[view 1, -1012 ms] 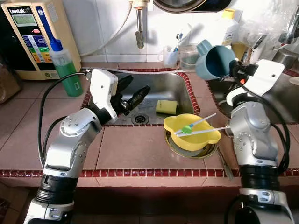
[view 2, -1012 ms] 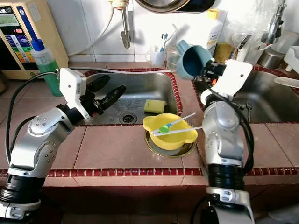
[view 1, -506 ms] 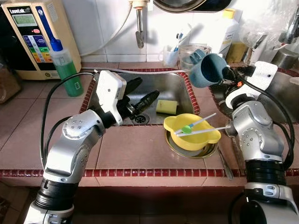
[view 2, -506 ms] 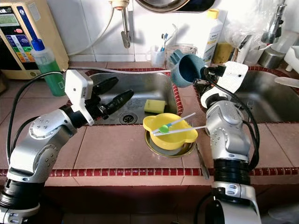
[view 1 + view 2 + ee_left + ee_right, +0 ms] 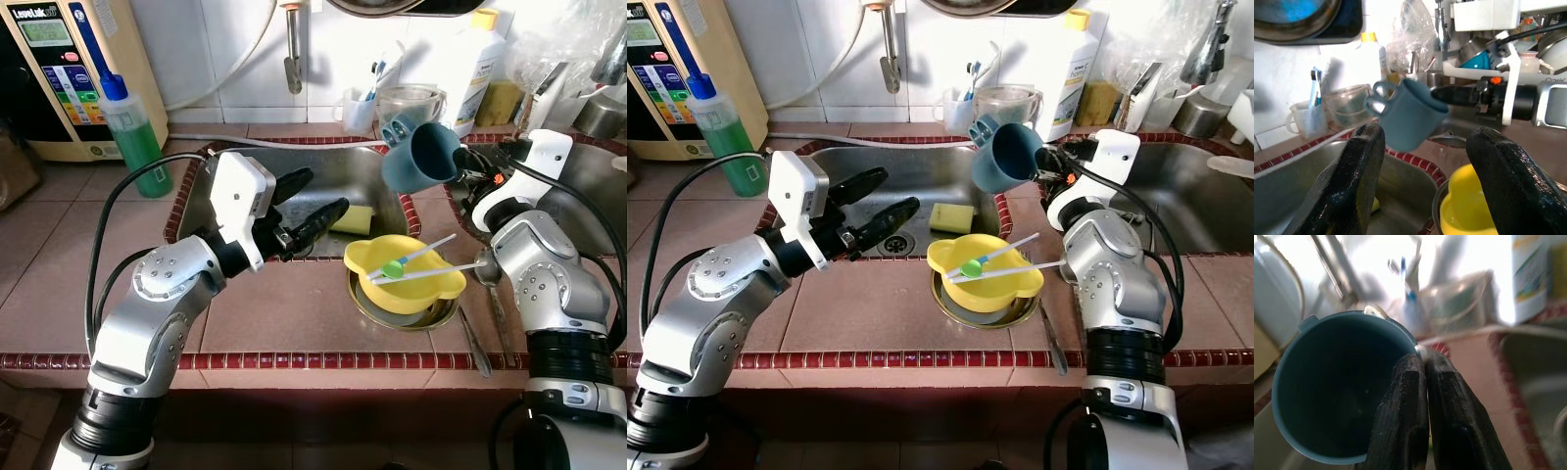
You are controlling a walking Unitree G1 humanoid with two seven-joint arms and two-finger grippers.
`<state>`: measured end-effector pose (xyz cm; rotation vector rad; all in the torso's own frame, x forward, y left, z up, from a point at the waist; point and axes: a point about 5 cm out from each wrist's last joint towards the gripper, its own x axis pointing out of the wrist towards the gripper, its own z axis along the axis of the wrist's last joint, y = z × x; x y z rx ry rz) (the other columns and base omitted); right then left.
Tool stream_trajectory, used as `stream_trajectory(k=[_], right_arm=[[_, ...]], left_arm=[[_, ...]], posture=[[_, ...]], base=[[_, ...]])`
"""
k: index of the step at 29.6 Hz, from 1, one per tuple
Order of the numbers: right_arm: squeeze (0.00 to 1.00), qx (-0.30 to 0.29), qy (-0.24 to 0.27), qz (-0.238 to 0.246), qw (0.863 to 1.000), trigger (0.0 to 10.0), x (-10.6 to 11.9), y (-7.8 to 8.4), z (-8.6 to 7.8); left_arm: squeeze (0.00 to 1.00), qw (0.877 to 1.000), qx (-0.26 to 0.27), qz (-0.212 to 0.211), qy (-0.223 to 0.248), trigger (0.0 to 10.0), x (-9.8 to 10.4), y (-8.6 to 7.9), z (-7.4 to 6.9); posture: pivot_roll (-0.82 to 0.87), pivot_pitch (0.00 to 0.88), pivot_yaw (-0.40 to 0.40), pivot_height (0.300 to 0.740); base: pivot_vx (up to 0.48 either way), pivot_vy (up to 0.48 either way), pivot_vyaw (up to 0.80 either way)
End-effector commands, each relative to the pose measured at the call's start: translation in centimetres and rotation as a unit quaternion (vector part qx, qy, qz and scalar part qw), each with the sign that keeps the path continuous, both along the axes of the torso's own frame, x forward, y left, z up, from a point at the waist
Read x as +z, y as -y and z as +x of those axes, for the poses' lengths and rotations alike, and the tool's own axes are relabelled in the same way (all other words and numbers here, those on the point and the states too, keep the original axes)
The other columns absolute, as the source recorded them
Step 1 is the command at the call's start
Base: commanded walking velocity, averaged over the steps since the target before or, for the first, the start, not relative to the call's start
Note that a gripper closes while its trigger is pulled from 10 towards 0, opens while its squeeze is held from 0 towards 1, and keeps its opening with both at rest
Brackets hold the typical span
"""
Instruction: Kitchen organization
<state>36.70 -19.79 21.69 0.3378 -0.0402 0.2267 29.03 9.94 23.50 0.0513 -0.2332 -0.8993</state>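
Right gripper: the right gripper [image 5: 1042, 166] is clamped on the rim of a teal-blue plastic mug with a loop handle [image 5: 1004, 157], fingers pinched tight together, one inside the rim and one outside, as the right wrist view shows.
Mug: held in the air, tipped on its side with its mouth facing the robot, above the right-hand rim of the stainless steel sink basin [image 5: 323, 181], just behind the yellow bowl.
Left gripper: the left gripper [image 5: 309, 201] hangs over the front of the same basin with its two black fingers spread wide, holding nothing; in the left wrist view [image 5: 1422, 166] the mug sits framed between the fingers, well apart from them.
Bowl: a yellow plastic bowl with small side ears [image 5: 404, 277] rests inside a shallow round metal dish [image 5: 402, 315] on the tiled counter in front of the sink.
In the bowl: two pale thin sticks, probably chopsticks [image 5: 423, 266], lie across it, one with a green knob near the middle.
Sponge: a yellow sponge [image 5: 950, 217] lies in the basin near its right wall.
Counter left: a clear bottle of green liquid with a blue cap [image 5: 132, 142] stands beside a beige appliance with a button panel [image 5: 59, 69].
Back ledge: a white cup holding toothbrushes [image 5: 359, 108] and a white plastic bottle with a yellow cap [image 5: 480, 64] stand against the tiles.
Far right: a second steel sink [image 5: 1200, 211] lies behind the right arm.
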Motion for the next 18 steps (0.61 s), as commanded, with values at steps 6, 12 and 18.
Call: stream_trajectory(k=[6, 12, 18], right_arm=[[0.0, 0.048, 0.0, -0.002, 0.999, 10.0, 0.73, -0.2, 0.47], [0.0, 0.082, -0.008, 0.003, 0.997, 10.0, 0.51, -0.35, 0.39], [0.0, 0.106, -0.006, 0.013, 0.994, 10.0, 0.75, -0.44, 0.32]], left_arm=[[0.0, 1.0, -0.005, 0.009, -0.002, 10.0, 0.12, 0.1, -0.48], [0.0, 1.0, -0.005, 0.008, -0.006, 10.0, 0.17, 0.01, -0.66], [0.0, 1.0, -0.007, 0.006, -0.006, 10.0, 0.34, 0.13, -0.74]], posture=[[-0.08, 0.129, 0.037, 0.703], [-0.07, 0.14, 0.039, 0.703], [-0.07, 0.14, 0.042, 0.703]], base=[[0.0, 0.0, 0.0], [0.0, 0.0, 0.0], [0.0, 0.0, 0.0]])
